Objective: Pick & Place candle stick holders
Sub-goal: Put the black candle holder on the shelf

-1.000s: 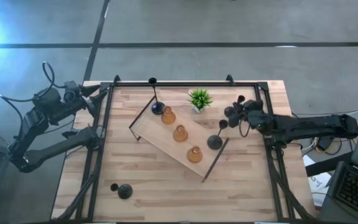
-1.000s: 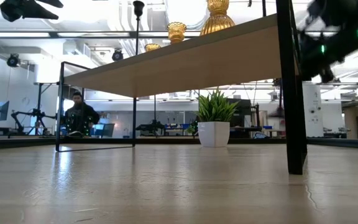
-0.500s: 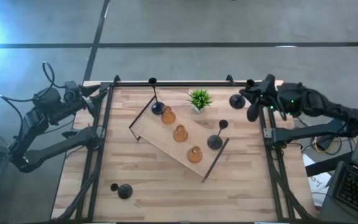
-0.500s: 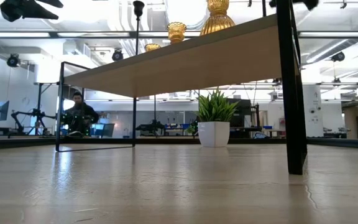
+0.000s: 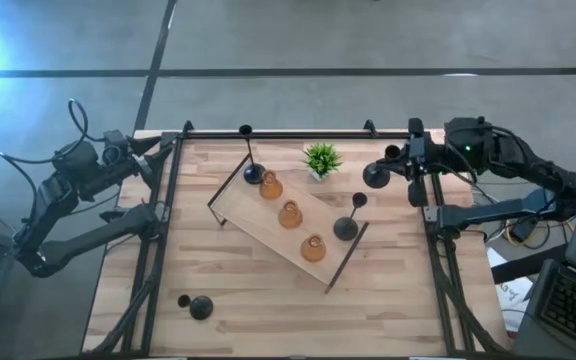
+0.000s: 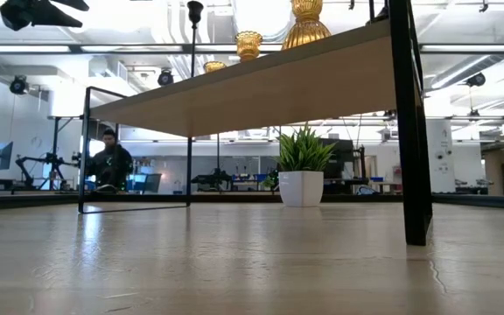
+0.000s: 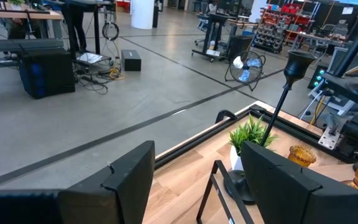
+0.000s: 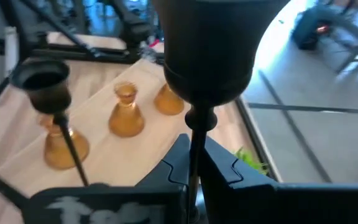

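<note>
The right gripper point(image 5: 408, 160) holds its fingers clamped on a black candle stick holder point(image 5: 376, 175) by the stem, its long axis roughly upright across the fingertips; left fingers point(image 7: 129, 174) apart.

right gripper point(image 5: 411, 163) grips black holder point(image 5: 377, 175) | near plant point(image 5: 321, 159) | tray point(image 5: 258, 229): five holders

High view: straight down on the whole bench point(image 5: 268, 300), both arms at its sides. Low view: at bench-top level, looking level under the wooden tray point(image 6: 261, 83) into the room behind. Left wrist view: from the bench's far left corner, facing across it and out over the floor. Right wrist view: very near, a black holder point(image 8: 207, 56) filling it. All four views share the potted plant point(image 5: 321, 159) and the tray.
</note>
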Robot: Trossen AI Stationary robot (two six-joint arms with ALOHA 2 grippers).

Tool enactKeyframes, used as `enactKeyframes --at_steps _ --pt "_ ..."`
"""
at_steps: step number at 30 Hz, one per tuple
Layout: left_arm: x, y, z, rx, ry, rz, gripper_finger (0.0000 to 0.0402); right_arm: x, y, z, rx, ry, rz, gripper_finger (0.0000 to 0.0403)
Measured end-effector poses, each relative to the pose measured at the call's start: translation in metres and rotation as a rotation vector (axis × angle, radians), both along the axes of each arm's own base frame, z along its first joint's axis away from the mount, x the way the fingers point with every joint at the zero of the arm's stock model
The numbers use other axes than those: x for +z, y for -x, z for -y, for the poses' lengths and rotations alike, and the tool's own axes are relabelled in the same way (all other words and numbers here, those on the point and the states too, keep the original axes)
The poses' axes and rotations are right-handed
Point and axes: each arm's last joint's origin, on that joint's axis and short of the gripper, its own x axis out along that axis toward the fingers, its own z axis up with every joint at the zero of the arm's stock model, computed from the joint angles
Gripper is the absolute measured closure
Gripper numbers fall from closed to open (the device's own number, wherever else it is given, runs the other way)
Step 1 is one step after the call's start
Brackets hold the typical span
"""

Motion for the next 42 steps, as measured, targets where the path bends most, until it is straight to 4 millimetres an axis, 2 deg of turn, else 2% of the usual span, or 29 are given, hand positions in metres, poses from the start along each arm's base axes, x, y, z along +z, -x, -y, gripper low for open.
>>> enactKeyframes --at_steps 5,17,24,30,42 --pt "0.000 0.000 0.000 0.000 0.000 0.000 0.0158 -0.010 -0.007 0.014 0.103 -0.051 -0.025 0.0394" --pt "0.000 0.000 0.000 0.000 0.000 0.000 0.0158 -0.025 -0.042 0.055 0.341 -0.141 0.005 0.0394" --pt "0.000 0.000 0.000 0.000 0.000 0.000 0.0158 -0.028 -0.059 0.061 0.479 -0.185 0.061 0.0394" --pt "0.000 0.000 0.000 0.000 0.000 0.000 0.0158 -0.033 -0.067 0.065 0.514 -0.156 0.103 0.0394" --pt "0.000 0.000 0.000 0.000 0.000 0.000 0.0158 -0.071 -0.079 0.069 0.549 -0.194 0.156 0.0394"
